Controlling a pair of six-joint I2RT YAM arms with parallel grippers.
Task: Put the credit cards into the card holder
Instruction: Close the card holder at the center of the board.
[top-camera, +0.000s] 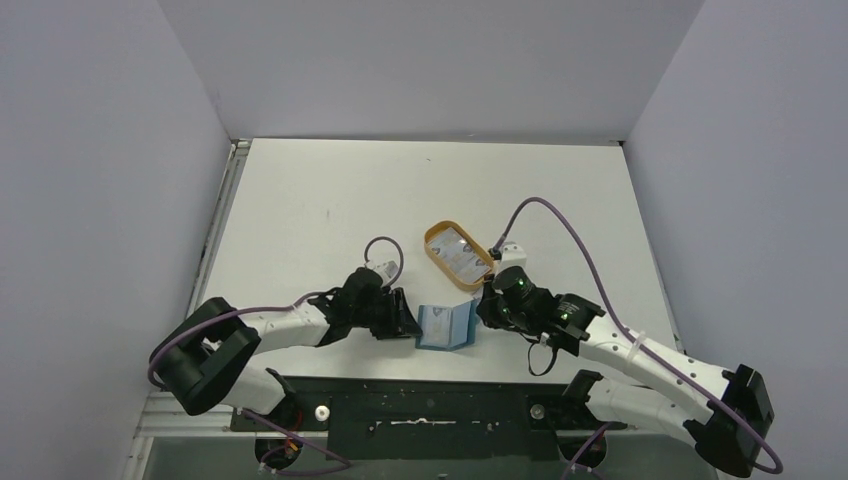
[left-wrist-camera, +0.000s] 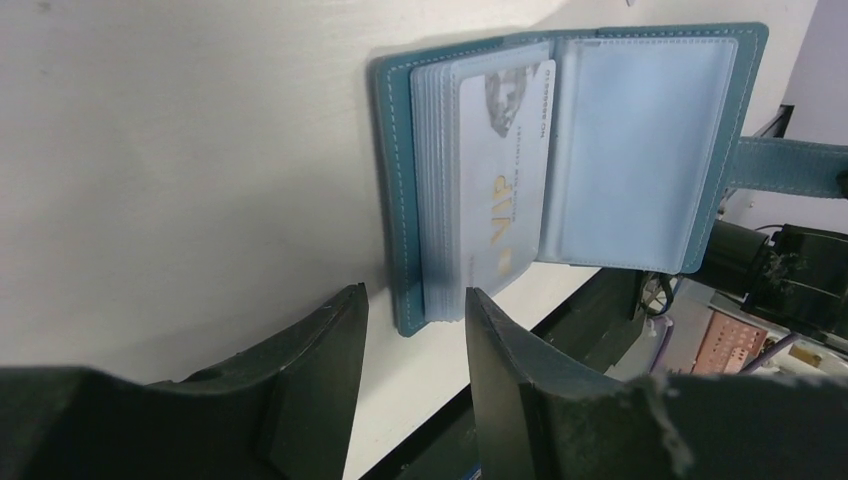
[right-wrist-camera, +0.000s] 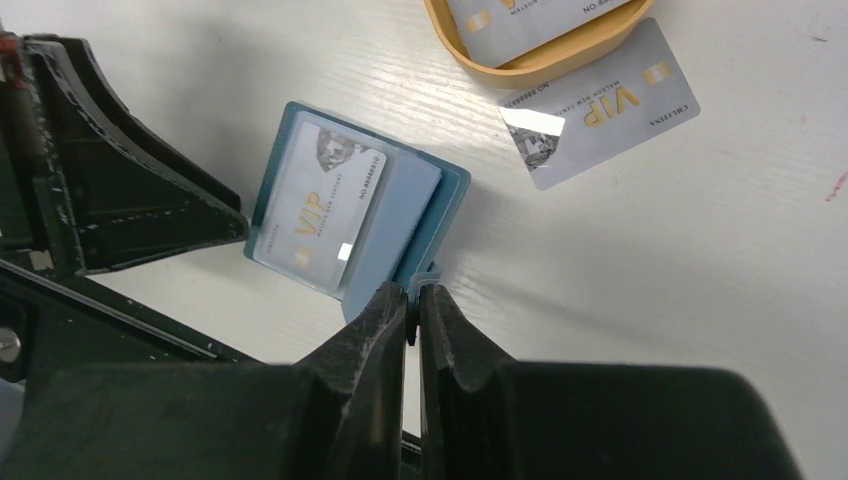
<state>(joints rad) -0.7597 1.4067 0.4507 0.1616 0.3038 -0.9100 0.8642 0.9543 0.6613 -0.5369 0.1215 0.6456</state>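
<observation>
Open teal card holder (top-camera: 446, 326), lying on the white surface (top-camera: 330, 200) between the two arms, close to their bases. One silvery VIP credit card (left-wrist-camera: 505, 170) rests on the left-hand stack of clear pockets. Whether it is fully seated in a pocket cannot be told. The right-hand leaf shows no card. A second card (right-wrist-camera: 600, 115) lies loose on the surface, just beside the orange oval tray (right-wrist-camera: 560, 62), which holds at least one more card (right-wrist-camera: 520, 20).

The right pincer (right-wrist-camera: 412, 292) has its jaws closed together at the holder's snap tab (left-wrist-camera: 790, 165), apparently pinching it, probably to keep the wallet open and stop it sliding. The left pincer (left-wrist-camera: 415, 300) has its jaws partly apart and grips nothing. They straddle the near corner of the card-bearing half, seemingly placed to nudge or square that card.

Both arms reach low and inward from opposite sides, wrists turned towards the holder. Judged stage: first card being settled, with at least two more outside.
</observation>
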